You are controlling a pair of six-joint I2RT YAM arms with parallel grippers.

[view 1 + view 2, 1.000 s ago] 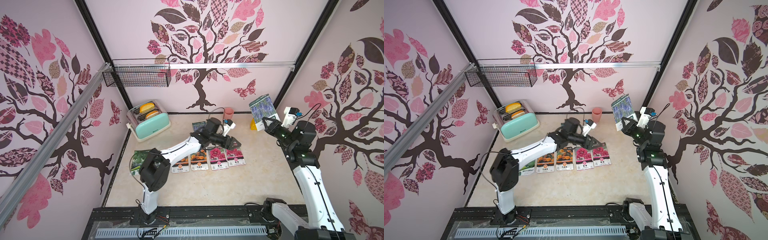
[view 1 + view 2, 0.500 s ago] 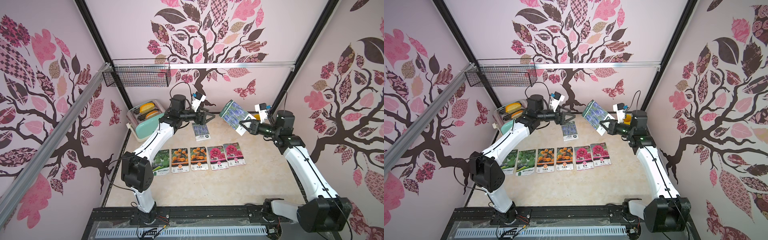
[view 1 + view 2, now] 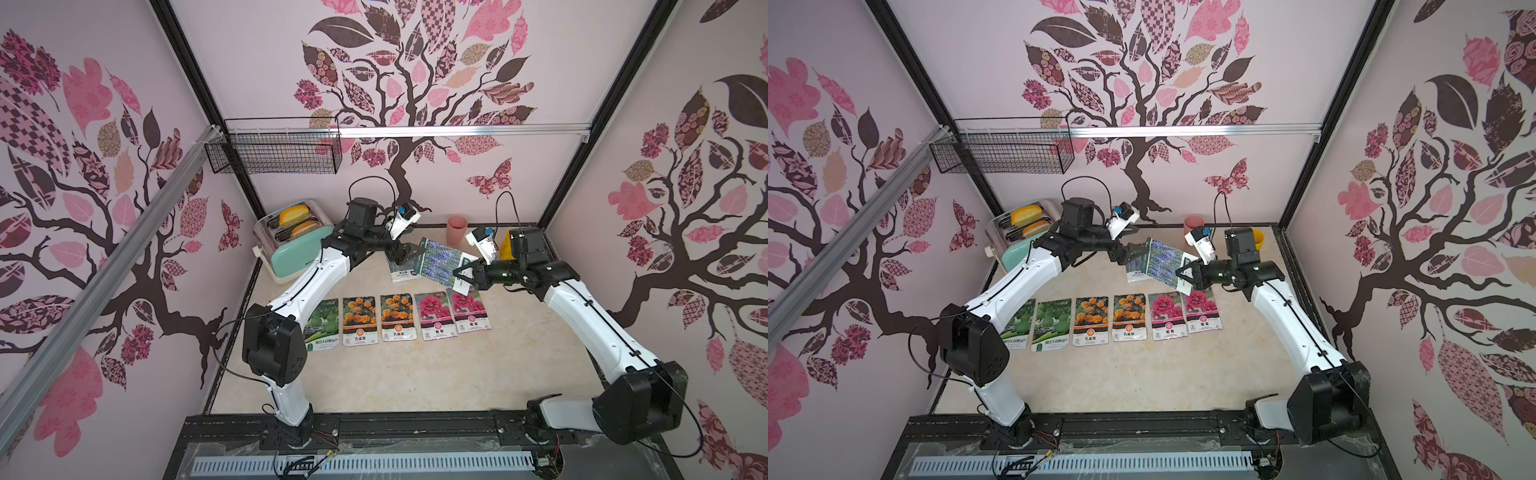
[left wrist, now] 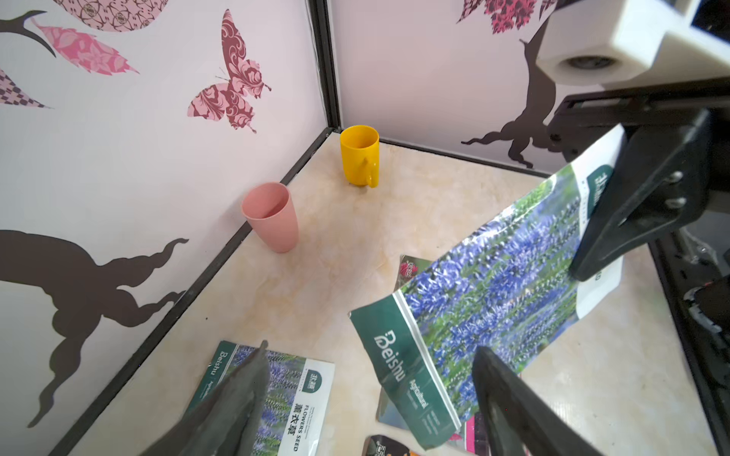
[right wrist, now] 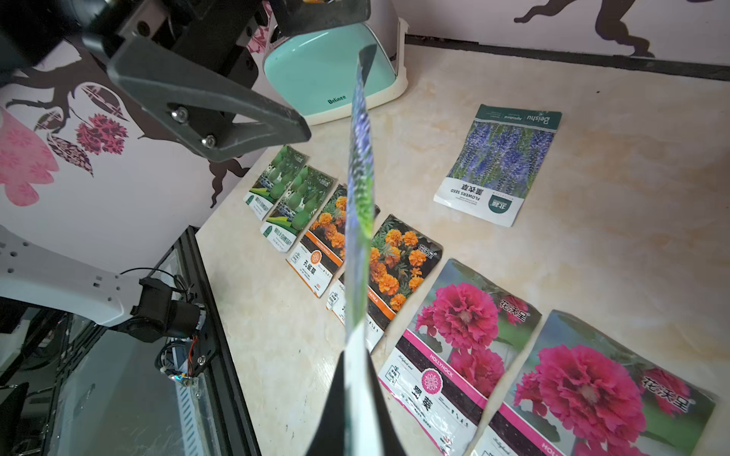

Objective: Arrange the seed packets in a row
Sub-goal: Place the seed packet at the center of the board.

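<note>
In a top view the left arm [image 3: 303, 286] hides one of the gourd packets [image 3: 326, 322]; in a top view both gourd packets [image 3: 1052, 322] show. Left wrist: left gripper [image 4: 371, 347] spread wide beside the raised lavender packet [image 4: 493, 276] — pink cup [image 4: 272, 217], yellow mug [image 4: 359, 158] behind. Right wrist: right gripper [image 5: 355, 355] pinches its white end; second lavender packet [image 5: 499, 166] lies flat beyond the row [image 5: 399, 256].

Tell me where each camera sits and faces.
Top views: high above the front edge, looking down; left arm and right arm whole.
Left wrist: on the left arm, facing the pink cup and yellow cup; own left gripper open in the foreground.
Right wrist: on the right arm, facing the packet row and toaster; own right gripper pinching the held lavender packet.
Shared: both wrist views show that packet.
</note>
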